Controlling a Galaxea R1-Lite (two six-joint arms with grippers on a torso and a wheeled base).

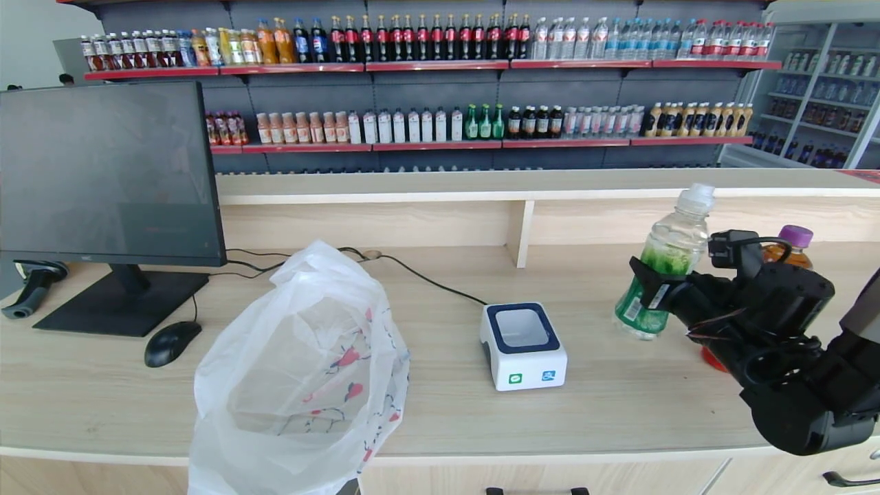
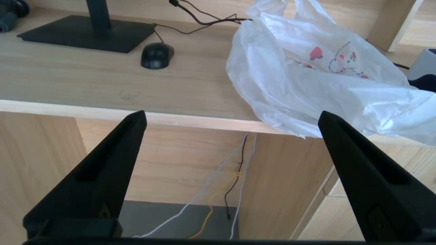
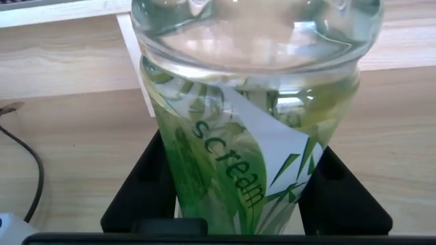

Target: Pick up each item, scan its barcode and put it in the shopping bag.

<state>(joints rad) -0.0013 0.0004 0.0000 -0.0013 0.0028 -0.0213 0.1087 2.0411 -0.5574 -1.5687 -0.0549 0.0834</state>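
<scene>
A clear bottle (image 1: 663, 265) with a green label and white cap leans to the right over the counter's right side, its base low above the wood. My right gripper (image 1: 646, 289) is shut on the bottle (image 3: 252, 136), one black finger on each side of its label. The white barcode scanner (image 1: 522, 346) with a dark blue rim sits mid-counter, left of the bottle. A white plastic shopping bag (image 1: 306, 378) with red prints stands open at the front left, also in the left wrist view (image 2: 327, 75). My left gripper (image 2: 231, 170) is open just in front of the counter's front edge, a little above the counter's height.
A purple-capped orange bottle (image 1: 790, 249) stands behind my right arm. A monitor (image 1: 110, 179), a mouse (image 1: 172, 342) and a handheld scanner (image 1: 31, 289) occupy the left of the counter (image 1: 619, 405). A black cable (image 1: 426, 278) runs to the scanner. A raised wooden ledge lines the back.
</scene>
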